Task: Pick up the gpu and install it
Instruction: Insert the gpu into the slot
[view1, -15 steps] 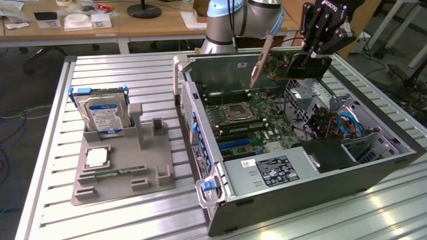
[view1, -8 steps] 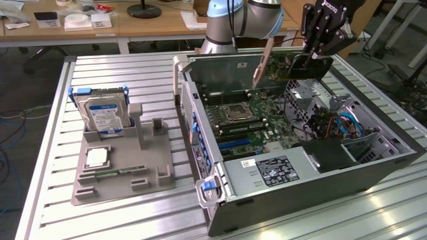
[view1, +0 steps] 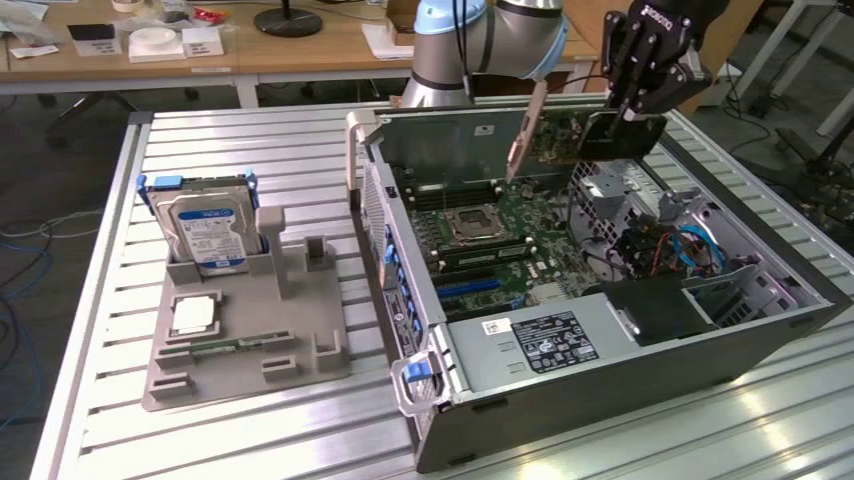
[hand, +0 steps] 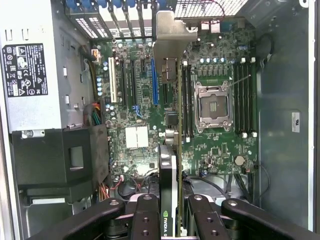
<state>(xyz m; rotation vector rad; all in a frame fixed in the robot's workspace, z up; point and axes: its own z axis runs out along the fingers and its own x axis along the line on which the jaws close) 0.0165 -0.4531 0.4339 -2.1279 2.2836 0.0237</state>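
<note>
edgewise, gpu (hand: 168, 170), bracket (hand: 172, 37) toward case (hand: 280, 75) rear

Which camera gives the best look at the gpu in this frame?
The exterior view: the gpu shows its flat side, green board and silver bracket, held by the gripper above the open computer case. The wrist view shows the gpu edge-on in the grip, over the motherboard.

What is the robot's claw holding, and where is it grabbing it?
The gripper holds the gpu by its top edge, at the end away from its silver bracket, above the open computer case.
</note>
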